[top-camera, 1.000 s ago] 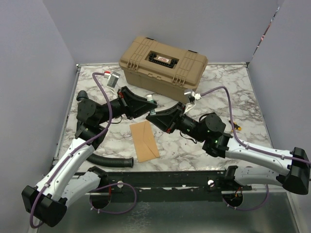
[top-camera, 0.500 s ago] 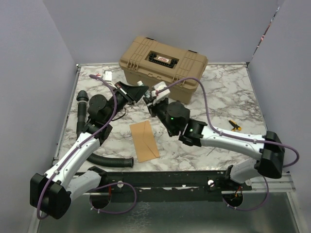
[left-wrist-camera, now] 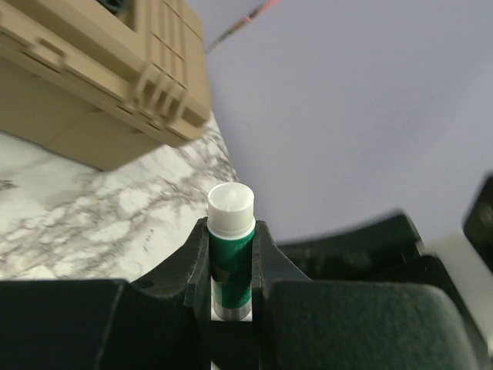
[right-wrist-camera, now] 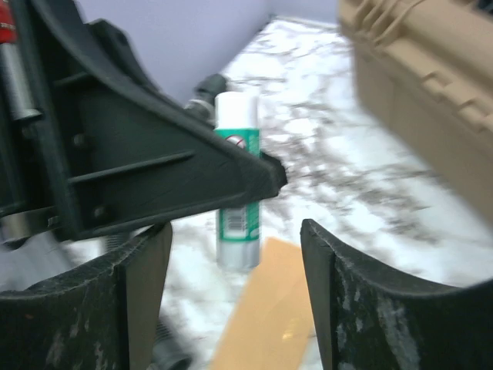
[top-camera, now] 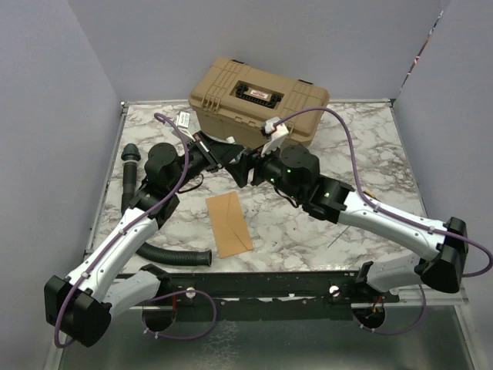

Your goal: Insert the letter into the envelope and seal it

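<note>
One envelope [top-camera: 229, 223] lies flat on the near side of the desk [top-camera: 385, 154]; no separate letter shows, so it is likely inside. Beyond it, the raised left hand [left-wrist-camera: 231, 235] clamps a glue stick [left-wrist-camera: 230, 266] cap-outward, so the right hand [right-wrist-camera: 231, 231], spread wide, can probably pull the cap [left-wrist-camera: 230, 202]. Behind stands a case [top-camera: 258, 96].

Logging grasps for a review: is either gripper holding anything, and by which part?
The left gripper clamps a glue stick by its green body, with the white cap sticking out free. The right gripper is open and holds nothing.
</note>
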`<state>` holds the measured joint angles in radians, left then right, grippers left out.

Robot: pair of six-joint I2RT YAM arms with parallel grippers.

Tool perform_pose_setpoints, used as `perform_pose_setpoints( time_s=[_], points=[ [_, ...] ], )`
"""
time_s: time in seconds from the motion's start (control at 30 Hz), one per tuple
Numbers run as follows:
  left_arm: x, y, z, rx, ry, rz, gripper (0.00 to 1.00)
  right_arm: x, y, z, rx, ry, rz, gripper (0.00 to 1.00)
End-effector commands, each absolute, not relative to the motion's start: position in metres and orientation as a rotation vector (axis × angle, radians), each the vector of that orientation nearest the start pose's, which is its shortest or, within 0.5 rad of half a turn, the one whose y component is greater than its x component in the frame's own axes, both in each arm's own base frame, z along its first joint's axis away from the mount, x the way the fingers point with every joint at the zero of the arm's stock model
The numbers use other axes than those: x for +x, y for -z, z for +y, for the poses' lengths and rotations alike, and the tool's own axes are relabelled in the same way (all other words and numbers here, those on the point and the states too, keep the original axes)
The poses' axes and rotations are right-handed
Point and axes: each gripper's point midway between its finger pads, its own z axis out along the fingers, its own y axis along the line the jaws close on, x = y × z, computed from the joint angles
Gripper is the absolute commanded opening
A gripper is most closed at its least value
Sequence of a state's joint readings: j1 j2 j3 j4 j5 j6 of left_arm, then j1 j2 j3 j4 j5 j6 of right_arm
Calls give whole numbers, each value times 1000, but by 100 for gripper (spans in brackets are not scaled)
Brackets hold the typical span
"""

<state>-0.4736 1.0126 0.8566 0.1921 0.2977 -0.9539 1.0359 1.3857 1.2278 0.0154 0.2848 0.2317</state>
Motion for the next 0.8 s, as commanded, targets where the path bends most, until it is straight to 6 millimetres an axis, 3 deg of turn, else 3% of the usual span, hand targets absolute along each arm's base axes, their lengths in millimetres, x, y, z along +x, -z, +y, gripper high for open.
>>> perform_pose_setpoints(
  time_s=[0.0,0.1,0.27,0.57,0.77],
  points=[
    [265,-353,-252,10,1403,1713,0,216,-324,382,-409,-1132,1790,74],
    [259,-361,-255,35,1448,1695,0,209,-333,368,-240,-1330,1759,80],
    [242,-373,-261,75,1570,1667,0,200,-356,345,-9,-1624,1591,80],
    [223,-376,-262,104,1672,1656,0,188,-370,353,-75,-1766,1496,55],
    [219,-377,-262,110,1687,1650,0,187,-372,354,-99,-1790,1487,46]
  ],
)
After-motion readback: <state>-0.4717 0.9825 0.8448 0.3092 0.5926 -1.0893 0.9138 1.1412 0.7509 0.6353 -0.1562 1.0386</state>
